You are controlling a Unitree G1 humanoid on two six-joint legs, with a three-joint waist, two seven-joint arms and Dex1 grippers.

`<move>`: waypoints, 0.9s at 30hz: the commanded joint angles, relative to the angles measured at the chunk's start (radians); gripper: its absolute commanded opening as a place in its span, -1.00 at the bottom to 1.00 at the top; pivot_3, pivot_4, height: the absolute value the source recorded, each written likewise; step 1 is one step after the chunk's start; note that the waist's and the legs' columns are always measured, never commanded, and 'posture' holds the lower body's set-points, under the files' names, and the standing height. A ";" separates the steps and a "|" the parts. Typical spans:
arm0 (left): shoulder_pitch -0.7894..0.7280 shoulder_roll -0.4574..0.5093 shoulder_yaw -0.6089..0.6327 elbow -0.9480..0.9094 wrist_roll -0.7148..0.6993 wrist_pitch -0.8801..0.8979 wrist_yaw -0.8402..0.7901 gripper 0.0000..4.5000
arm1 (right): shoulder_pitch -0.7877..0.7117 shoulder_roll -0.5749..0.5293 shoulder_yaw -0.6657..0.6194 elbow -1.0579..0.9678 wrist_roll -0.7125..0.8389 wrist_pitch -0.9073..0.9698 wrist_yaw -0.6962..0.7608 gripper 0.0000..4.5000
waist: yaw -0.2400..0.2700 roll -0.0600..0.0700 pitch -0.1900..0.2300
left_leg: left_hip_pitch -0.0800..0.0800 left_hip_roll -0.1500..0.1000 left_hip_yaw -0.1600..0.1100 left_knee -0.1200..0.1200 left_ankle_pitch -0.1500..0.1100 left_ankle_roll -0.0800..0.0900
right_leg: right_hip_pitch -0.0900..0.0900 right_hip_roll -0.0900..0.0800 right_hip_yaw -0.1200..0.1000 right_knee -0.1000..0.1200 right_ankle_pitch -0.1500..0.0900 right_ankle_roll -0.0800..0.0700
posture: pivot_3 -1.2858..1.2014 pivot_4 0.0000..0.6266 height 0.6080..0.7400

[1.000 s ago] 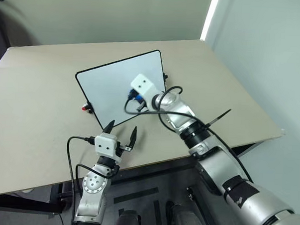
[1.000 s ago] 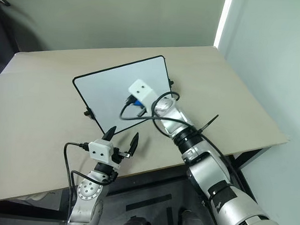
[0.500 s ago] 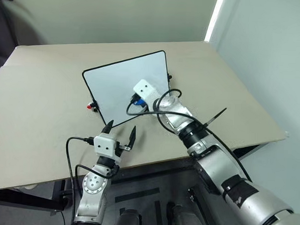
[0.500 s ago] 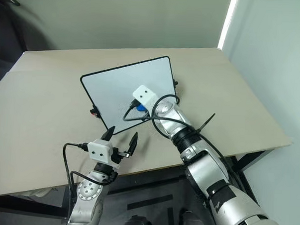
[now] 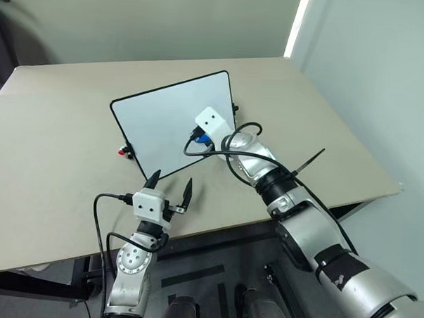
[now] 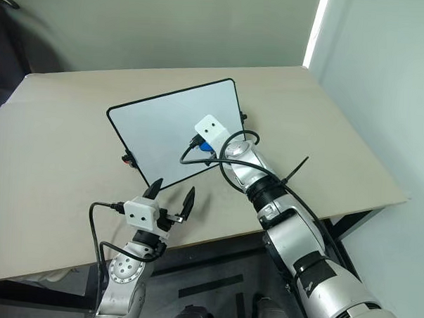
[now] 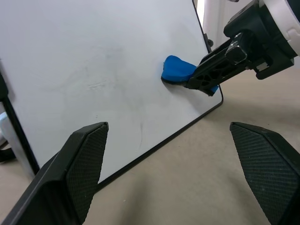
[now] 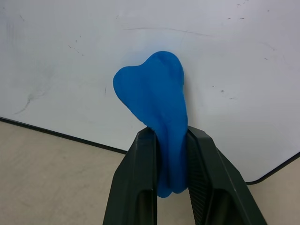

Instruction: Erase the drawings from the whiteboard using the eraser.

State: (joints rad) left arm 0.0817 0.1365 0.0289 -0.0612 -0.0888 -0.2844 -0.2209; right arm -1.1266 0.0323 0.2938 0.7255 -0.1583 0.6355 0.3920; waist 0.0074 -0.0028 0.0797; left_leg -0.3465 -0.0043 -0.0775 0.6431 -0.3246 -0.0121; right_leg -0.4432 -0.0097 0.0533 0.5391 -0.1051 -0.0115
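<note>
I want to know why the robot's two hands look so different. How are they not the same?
The right gripper is shut on the blue eraser, while the left gripper is open and holds nothing. The right gripper presses the eraser against the whiteboard; the left gripper hangs over the table, in front of the board's near edge. Both have two black fingers.

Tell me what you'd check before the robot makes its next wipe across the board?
1. Eraser gripped by right gripper: ok, squeezed between both fingers.
2. Eraser touching whiteboard: ok, pressed to it in the left wrist view.
3. Red drawings gone: cannot tell; only faint smudges show.
4. Left gripper clear of the board: ok, open, hovering near its front edge.
5. Board steady on table: cannot tell.
</note>
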 commanded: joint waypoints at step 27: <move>-0.034 0.049 0.022 0.019 -0.040 -0.001 -0.065 1.00 | 0.377 -0.352 -0.245 -0.555 0.133 0.395 -0.012 -0.03 | 0.010 0.000 0.000 | 0.007 -0.001 0.001 0.003 0.003 0.016 | 0.009 0.001 0.003 -0.001 -0.002 0.006 | 0.03 -0.52 1.00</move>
State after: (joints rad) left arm 0.0608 0.1788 0.0389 -0.0341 -0.1237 -0.2759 -0.2822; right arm -0.7472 -0.3114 0.0582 0.2045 -0.0324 1.0491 0.3955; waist 0.0174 -0.0027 0.0793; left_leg -0.3390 -0.0053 -0.0769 0.6457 -0.3213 0.0042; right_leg -0.4345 -0.0091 0.0566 0.5377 -0.1078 -0.0053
